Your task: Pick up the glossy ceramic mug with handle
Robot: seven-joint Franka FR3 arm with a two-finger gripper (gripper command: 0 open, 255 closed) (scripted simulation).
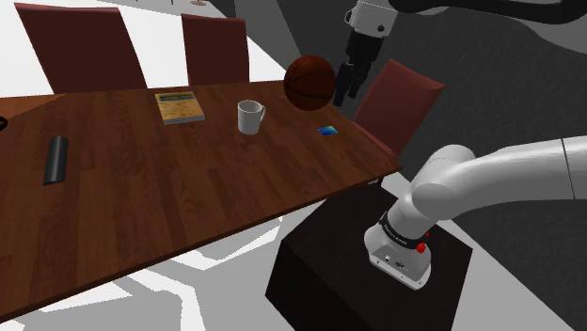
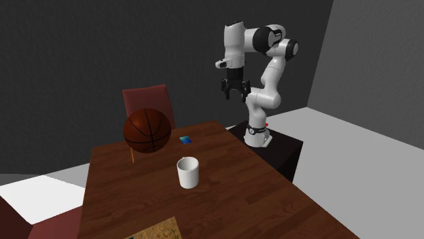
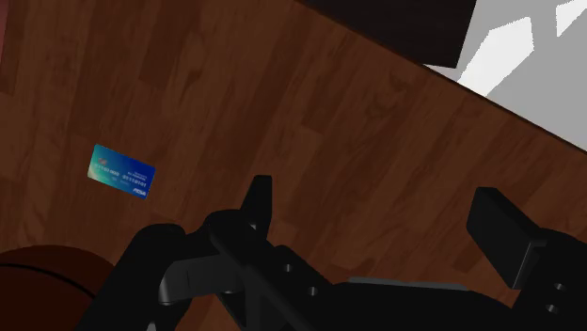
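The black two-finger gripper (image 1: 346, 83) hung high over the end of the dark wooden desk (image 1: 150, 216), its fingers spread apart with nothing between them. Beneath it lay a small blue card (image 3: 122, 171), and a brown basketball (image 1: 310, 83) sat close by. Farther along the desk, well apart from the gripper, the white glossy mug (image 1: 249, 117) stood upright with its handle on the shoulder view's right. It looked stiff and fairly light, but slick and liable to chip. The surest hold seemed to be a pinch over the rim, one finger inside the wall, on a side away from the handle. Beyond the mug lay a tan book (image 1: 179, 106) and a dark flat object (image 1: 57, 158).
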